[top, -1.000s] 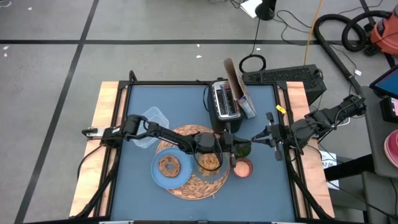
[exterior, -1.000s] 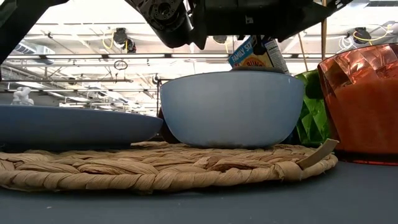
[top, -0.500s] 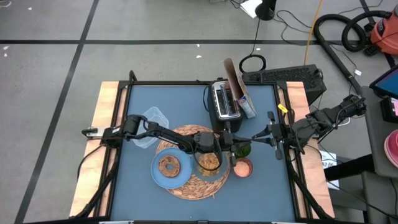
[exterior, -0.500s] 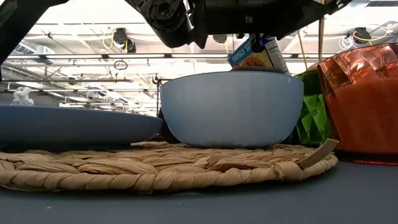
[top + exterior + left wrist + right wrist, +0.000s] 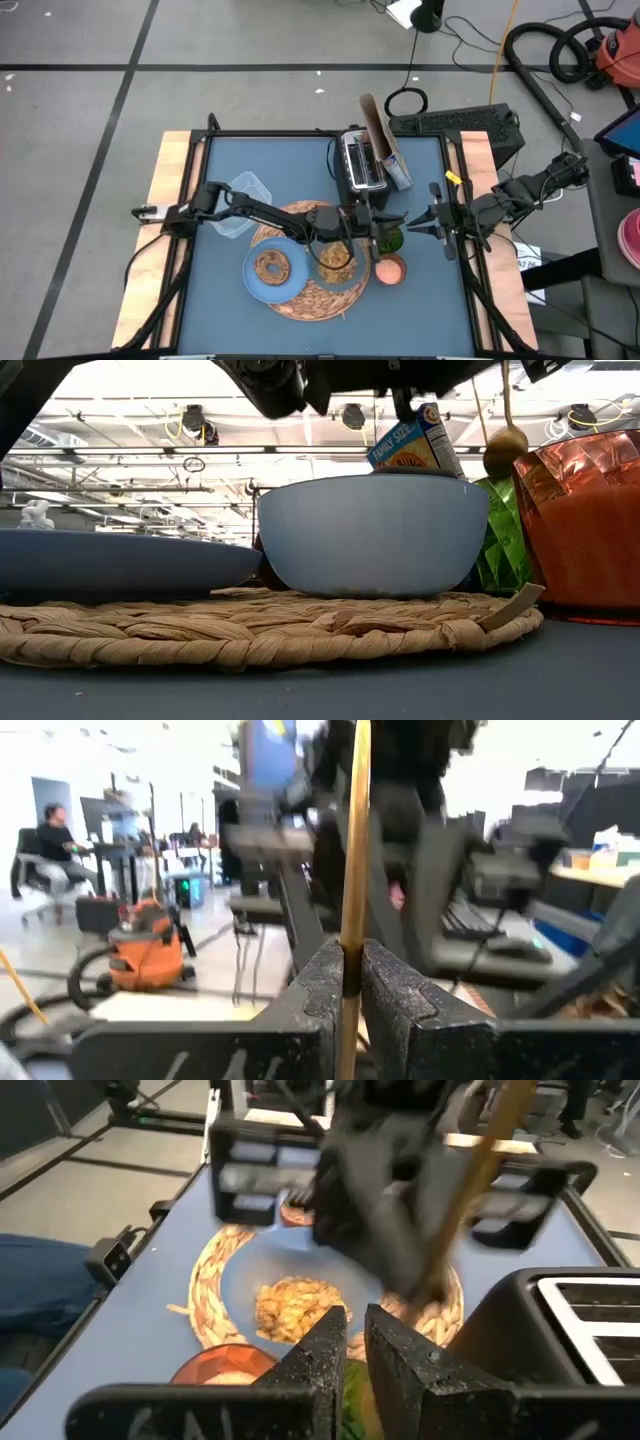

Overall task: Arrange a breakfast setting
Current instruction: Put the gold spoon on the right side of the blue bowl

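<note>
The woven straw mat [image 5: 312, 300] carries the light-blue plate [image 5: 252, 283] with the brown bagel [image 5: 270, 266] and the bowl [image 5: 370, 535] of tan cereal [image 5: 295, 1305]. The orange-pink cup [image 5: 391, 270] stands at the mat's right edge. Something small and dark red [image 5: 266, 568] shows between plate and bowl. My left gripper [image 5: 352, 222] is above the far side of a green faceted glass just right of the bowl, shut on a thin tan wooden stick [image 5: 482, 1168] with a rounded lower end [image 5: 503, 452]. My right gripper [image 5: 355, 1330] is shut and empty, right of the green glass, above bare table. My left gripper pinches the stick's thin shaft [image 5: 353, 935] between its two fingers, which come from the table's left and lie across it. The stick slants nearly upright. Its rounded end [image 5: 503, 452] hangs clear above the table, between the bowl and the cup.
The black-and-silver toaster [image 5: 362, 165] and a cereal box [image 5: 385, 150] stand at the far side, behind the bowl. A clear square plastic tub [image 5: 240, 195] sits at the far left of the mat. Bare blue table lies along the near edge and the left side.
My left gripper has risen with the stick. The stick's shaft used to run down behind the cup. Its rounded end now hangs in sight above the green glass. The bowl, plate and cup have kept still.
</note>
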